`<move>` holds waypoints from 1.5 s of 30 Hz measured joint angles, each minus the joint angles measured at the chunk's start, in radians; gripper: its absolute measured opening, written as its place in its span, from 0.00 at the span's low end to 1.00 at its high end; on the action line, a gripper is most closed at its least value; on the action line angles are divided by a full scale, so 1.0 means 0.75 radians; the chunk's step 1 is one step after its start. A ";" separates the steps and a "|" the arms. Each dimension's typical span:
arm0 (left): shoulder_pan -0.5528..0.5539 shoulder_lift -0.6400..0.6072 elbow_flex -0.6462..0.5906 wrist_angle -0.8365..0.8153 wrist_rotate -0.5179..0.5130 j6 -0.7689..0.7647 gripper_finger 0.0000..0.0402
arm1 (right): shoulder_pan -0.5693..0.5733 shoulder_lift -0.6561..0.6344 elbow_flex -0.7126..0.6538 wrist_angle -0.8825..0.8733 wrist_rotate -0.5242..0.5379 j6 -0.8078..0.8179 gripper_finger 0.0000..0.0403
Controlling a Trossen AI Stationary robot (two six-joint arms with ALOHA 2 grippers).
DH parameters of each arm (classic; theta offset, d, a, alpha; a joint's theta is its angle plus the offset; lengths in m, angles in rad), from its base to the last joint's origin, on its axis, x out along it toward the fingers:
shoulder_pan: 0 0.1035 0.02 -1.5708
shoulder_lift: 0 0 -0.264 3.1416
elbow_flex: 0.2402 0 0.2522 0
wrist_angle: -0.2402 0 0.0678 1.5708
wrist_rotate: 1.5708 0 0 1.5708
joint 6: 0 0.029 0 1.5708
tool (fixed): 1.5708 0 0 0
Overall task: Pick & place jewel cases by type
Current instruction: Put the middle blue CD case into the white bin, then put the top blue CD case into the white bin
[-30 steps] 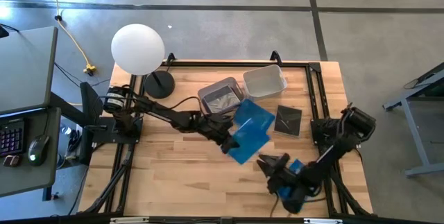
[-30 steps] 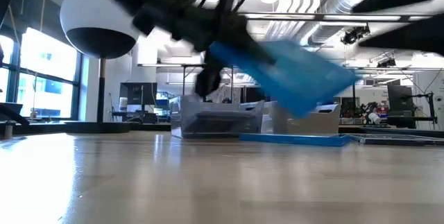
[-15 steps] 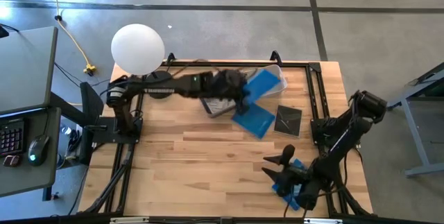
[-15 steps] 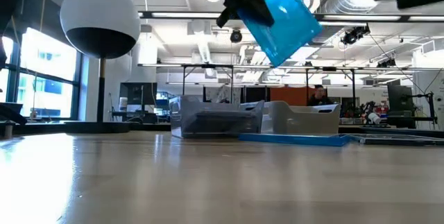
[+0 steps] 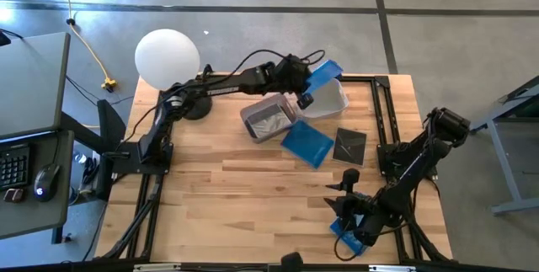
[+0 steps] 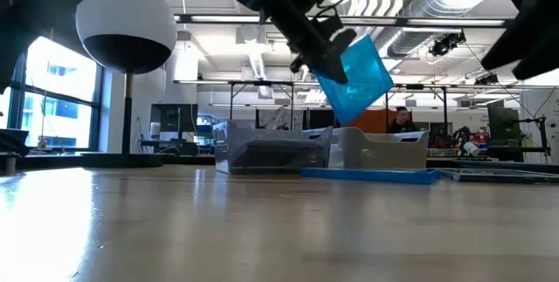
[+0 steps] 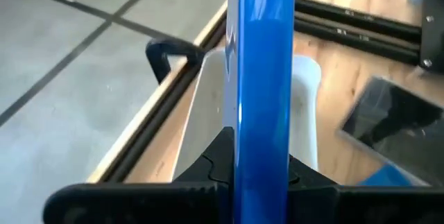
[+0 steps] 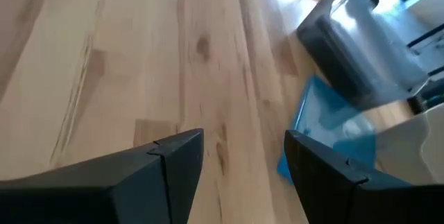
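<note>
While clamped edge-on in left gripper (image 5: 305, 81) jaws, blue jewel case (image 5: 323, 73) held over clear tub (image 5: 322, 102); right gripper (image 5: 346, 189) jaws parted above tabletop (image 5: 227, 196).

Wooden table (image 5: 227, 188), as we log it: lamp base (image 5: 194, 102), grey tub (image 5: 268, 118), clear tub (image 5: 324, 104), two blue jewel cases (image 5: 307, 145) (image 5: 347, 229), one dark case (image 5: 349, 146)

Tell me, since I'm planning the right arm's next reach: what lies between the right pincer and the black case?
Only bare wood. In the high view the open right pincer sits just short of the black case, with nothing between.
</note>
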 joint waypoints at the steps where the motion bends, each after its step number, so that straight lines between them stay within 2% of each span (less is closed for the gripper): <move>1: 0.006 0.019 0.010 0.006 0.002 0.003 0.05 | 0.000 0.001 0.000 -0.014 -0.015 0.011 0.49; 8: 0.001 0.112 0.012 -0.050 -0.002 0.098 0.05 | 0.000 0.001 0.000 -0.061 -0.055 0.039 0.49; 14: -0.030 0.127 0.014 -0.051 -0.170 0.190 0.07 | 0.000 0.001 0.000 -0.063 -0.056 0.045 0.49; 17: -0.028 0.126 0.014 -0.043 -0.174 0.211 0.13 | 0.001 0.001 0.000 -0.062 -0.058 0.061 0.49; 24: -0.030 0.126 0.014 -0.032 -0.181 0.203 0.34 | 0.001 0.001 0.000 -0.061 -0.058 0.075 0.49; 29: -0.061 0.104 0.013 -0.026 -0.176 0.166 0.44 | 0.001 0.001 0.000 -0.062 -0.058 0.075 0.49; 35: -0.157 0.079 0.192 -0.238 -0.171 0.162 0.46 | -0.002 0.001 0.000 -0.079 -0.034 0.073 0.49; 41: -0.270 0.076 0.534 -0.571 -0.195 0.161 0.46 | -0.085 0.001 0.000 -0.125 0.007 0.080 0.49; 45: -0.326 -0.043 0.477 -0.619 -0.210 0.162 0.46 | -0.224 0.001 -0.024 -0.128 0.003 0.012 0.49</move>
